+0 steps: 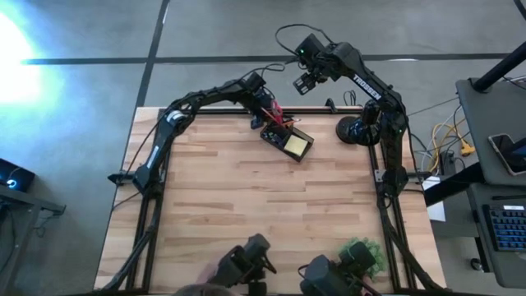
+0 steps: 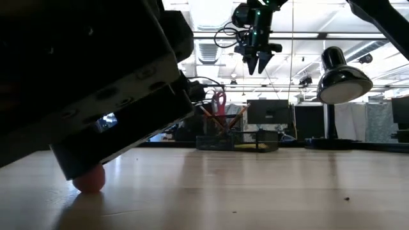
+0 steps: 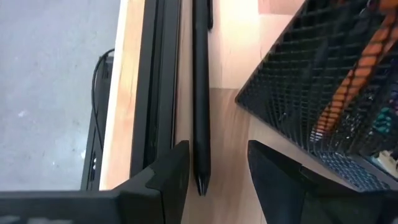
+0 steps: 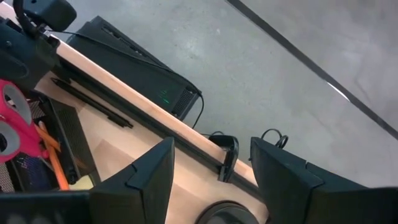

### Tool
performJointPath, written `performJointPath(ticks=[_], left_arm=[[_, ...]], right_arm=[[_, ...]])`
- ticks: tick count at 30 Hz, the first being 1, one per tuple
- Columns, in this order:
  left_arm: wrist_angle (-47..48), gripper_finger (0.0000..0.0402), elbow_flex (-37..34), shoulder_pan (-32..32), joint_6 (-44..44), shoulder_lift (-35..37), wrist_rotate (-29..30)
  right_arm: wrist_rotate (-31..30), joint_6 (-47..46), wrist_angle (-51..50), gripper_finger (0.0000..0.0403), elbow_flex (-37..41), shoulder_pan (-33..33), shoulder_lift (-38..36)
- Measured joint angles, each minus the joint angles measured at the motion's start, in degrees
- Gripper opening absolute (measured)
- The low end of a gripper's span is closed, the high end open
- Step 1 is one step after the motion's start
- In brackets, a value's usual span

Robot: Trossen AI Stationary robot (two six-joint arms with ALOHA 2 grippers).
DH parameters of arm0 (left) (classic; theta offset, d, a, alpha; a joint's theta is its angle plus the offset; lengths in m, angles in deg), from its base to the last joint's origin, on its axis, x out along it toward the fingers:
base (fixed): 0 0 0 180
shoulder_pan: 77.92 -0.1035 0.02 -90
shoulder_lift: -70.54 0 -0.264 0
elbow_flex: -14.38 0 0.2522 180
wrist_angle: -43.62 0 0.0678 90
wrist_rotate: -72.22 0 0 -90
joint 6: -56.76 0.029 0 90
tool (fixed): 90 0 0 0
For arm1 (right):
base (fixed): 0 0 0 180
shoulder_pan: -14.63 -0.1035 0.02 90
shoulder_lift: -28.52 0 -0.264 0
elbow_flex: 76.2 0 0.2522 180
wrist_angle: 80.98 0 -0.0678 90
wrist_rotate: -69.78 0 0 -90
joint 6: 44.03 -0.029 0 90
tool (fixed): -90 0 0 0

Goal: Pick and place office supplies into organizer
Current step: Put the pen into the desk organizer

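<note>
The black mesh organizer (image 1: 283,136) stands near the table's far edge. A yellow sticky-note pad (image 1: 297,146), red-handled scissors (image 2: 218,102) and an orange pencil (image 3: 348,81) are in it. A black pen (image 3: 200,93) lies flat on the table along the far edge, beside the organizer (image 3: 311,74). My left gripper (image 3: 217,155) is open and slants down over the pen's tip end, one finger on each side; I see no touch. My right gripper (image 1: 308,80) hangs open, high above the far edge (image 2: 259,61), holding nothing.
A black desk lamp (image 2: 342,80) stands with its round base (image 1: 355,130) at the far right. A black frame rail (image 3: 158,74) runs along the far edge, just beyond the pen. Dark mounts (image 1: 251,263) and a green plant (image 1: 362,255) sit at the near edge.
</note>
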Motion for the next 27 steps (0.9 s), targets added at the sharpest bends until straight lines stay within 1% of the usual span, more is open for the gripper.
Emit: performJointPath(ticks=[4,7,12,16,18,24,27], left_arm=[[0.45,0.0150,-0.07,0.69,-1.44,0.02,3.84],[1.56,0.0138,-0.12,0.50,-0.16,0.02,3.88],[-0.02,0.0082,-0.12,0.65,0.91,-0.07,6.62],[0.03,0.0035,-0.12,0.56,1.36,-0.09,6.74],[-0.12,0.0022,-0.12,0.51,1.41,-0.09,6.80],[-0.43,0.0015,-0.11,0.48,1.43,-0.11,7.33],[-1.86,0.0022,-0.24,0.74,-2.28,-0.06,9.92]], right_arm=[[0.01,0.64,0.04,0.0201,0.00,0.00,0.00],[-0.01,0.68,0.08,0.0201,0.00,0.00,0.00],[0.01,0.67,0.16,0.0201,0.00,0.00,0.00],[0.00,0.67,0.19,0.0201,0.00,0.00,0.00],[-0.01,0.67,0.21,0.0201,0.00,0.00,0.00],[-0.01,0.67,0.35,0.0201,0.00,0.11,0.00],[-0.01,0.67,0.39,0.0201,0.00,0.20,0.00]])
